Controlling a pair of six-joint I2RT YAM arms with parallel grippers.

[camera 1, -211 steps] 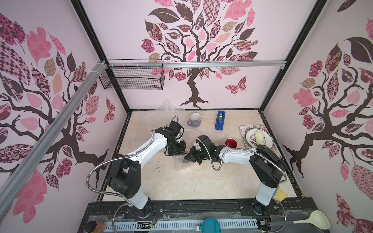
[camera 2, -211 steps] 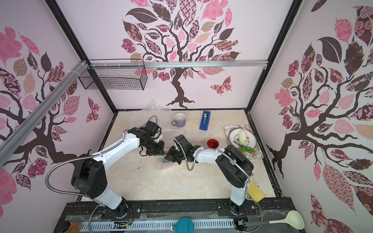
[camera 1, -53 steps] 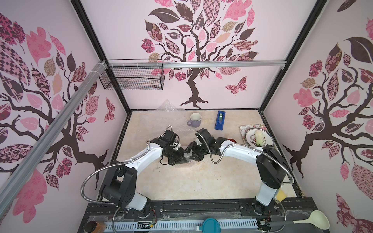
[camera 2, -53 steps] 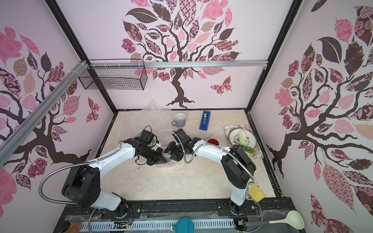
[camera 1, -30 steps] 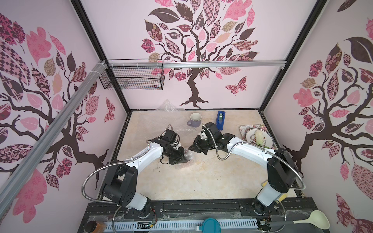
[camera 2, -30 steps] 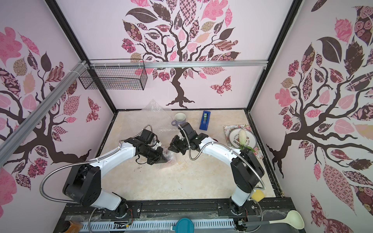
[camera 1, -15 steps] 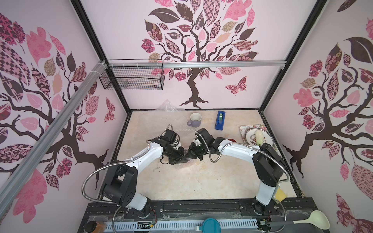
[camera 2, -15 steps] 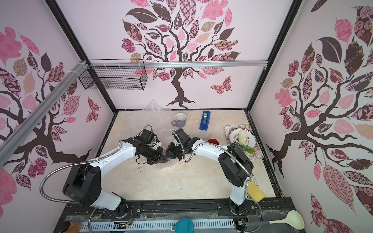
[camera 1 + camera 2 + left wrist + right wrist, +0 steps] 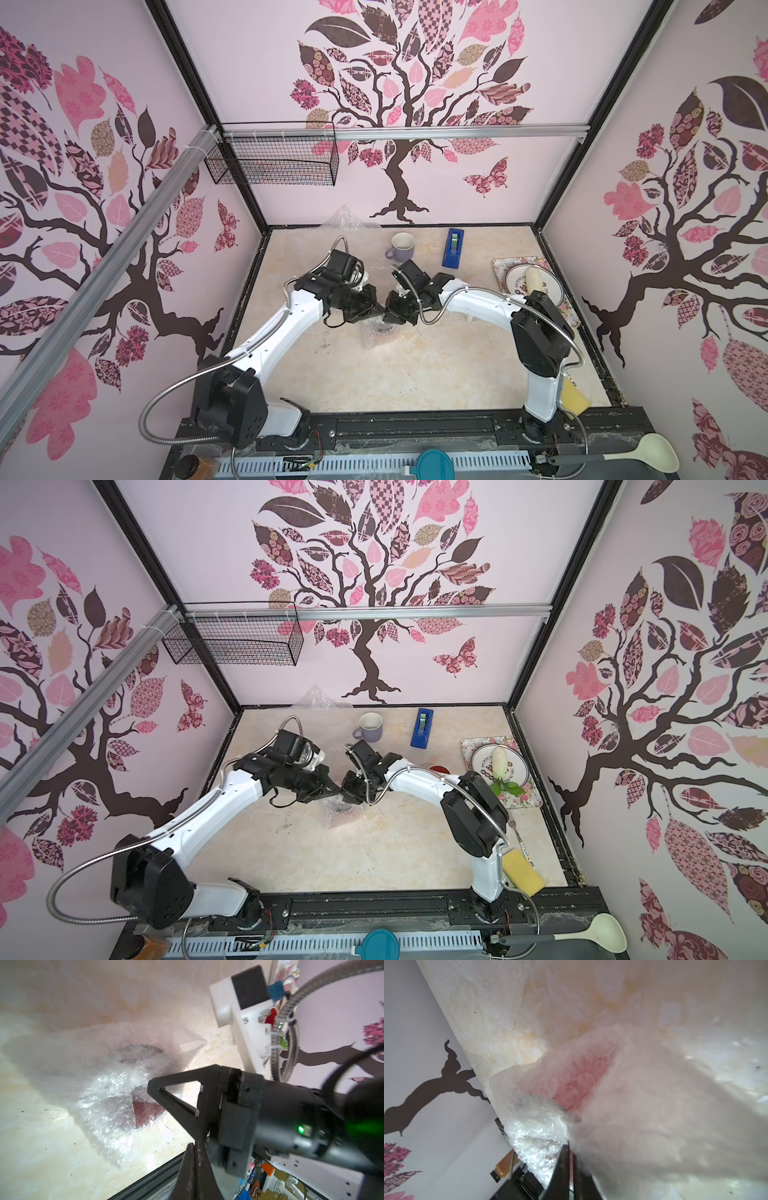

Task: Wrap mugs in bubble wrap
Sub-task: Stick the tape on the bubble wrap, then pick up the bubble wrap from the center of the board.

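Note:
A red mug (image 9: pixel 148 1110) lies bundled in bubble wrap (image 9: pixel 379 336) mid-table, also visible through the wrap in the right wrist view (image 9: pixel 578 1082). My left gripper (image 9: pixel 375 308) is shut and empty, raised clear of the bundle, its jaws pressed together (image 9: pixel 194 1147). From the right, my right gripper (image 9: pixel 392 318) has its tips buried in a fold of the wrap at the mug's mouth. Its jaws (image 9: pixel 569 1150) stand almost together with a thin slit. The lavender mug (image 9: pixel 402 246) stands at the back. A red-inside mug (image 9: pixel 437 768) peeks from behind the right arm.
A blue tape dispenser (image 9: pixel 453 248) stands at the back beside the lavender mug. More loose bubble wrap (image 9: pixel 347 219) lies against the back wall. On the right, a plate (image 9: pixel 519 279) sits on a floral tray. A yellow sponge (image 9: pixel 523 875) lies by the right arm's base.
A second ago my right gripper was lifted toward the back, away from the bundle. It has come back down onto the wrapped mug. The left arm has shifted a little.

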